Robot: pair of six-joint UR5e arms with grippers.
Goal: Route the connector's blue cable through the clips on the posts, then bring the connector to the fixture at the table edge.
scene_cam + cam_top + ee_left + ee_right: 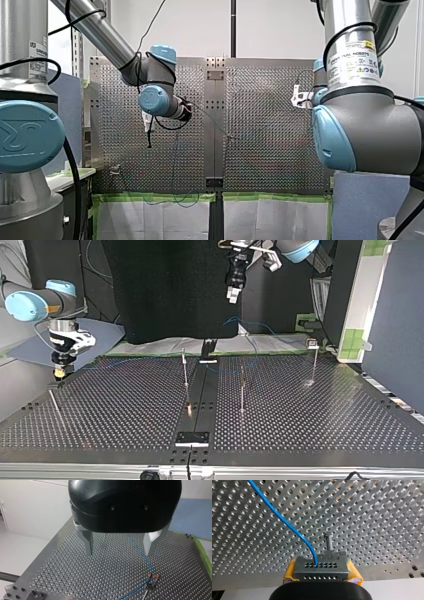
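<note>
Yellow pads (290, 571) of my right gripper (320, 576) are shut on the grey connector (321, 567). Its blue cable (284, 523) rises away over the perforated table. A thin post (328, 542) stands just ahead of the connector. In the top view my right gripper (59, 371) is low at the left, beside a leaning post (53, 402). The blue cable (135, 359) runs along the table's far edge. My left gripper (120, 552) hangs high above the table, open with nothing between its fingers; under it the cable passes a clip on a post (152, 576).
Three more thin posts (185, 371) (242, 390) (314, 360) stand across the middle of the perforated table (310, 420). A dark centre strip carries a bracket at the near edge (192, 438) and another at the far edge (208, 353). Green tape lines the far edge.
</note>
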